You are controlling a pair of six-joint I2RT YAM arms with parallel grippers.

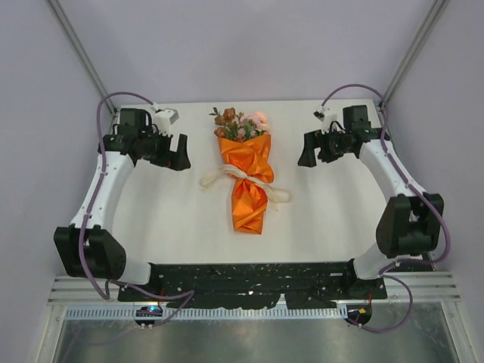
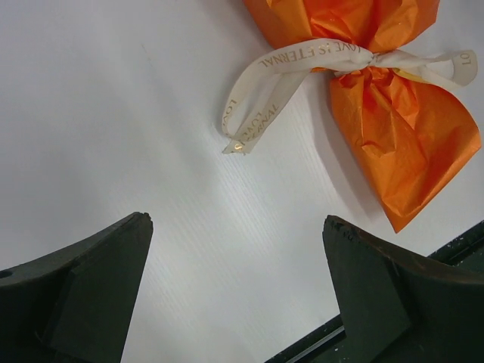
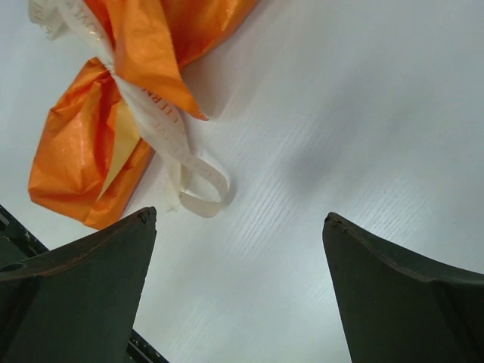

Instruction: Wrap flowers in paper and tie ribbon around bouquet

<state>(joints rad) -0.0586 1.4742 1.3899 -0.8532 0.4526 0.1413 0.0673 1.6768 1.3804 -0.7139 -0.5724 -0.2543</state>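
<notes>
Seemingly task done; bouquet (image 1: 248,189) lies on table (image 1: 151,219) midway between side edges, blooms toward far edge; paper (image 1: 243,155) wrapped, ribbon (image 1: 243,174) knotted; left gripper (image 1: 181,154) and right gripper (image 1: 306,150) wide, empty; nothing left.

This looks like a robot lab, not a home. A plain white table (image 1: 151,227) sits between bare pale walls (image 1: 249,45), with metal bars (image 1: 76,41) in the upper corners. A left robot arm (image 1: 106,181) and a right robot arm (image 1: 386,162) are bolted to a black plate (image 1: 249,276) at the bottom. Purple cables (image 1: 98,132) loop along them.
</notes>
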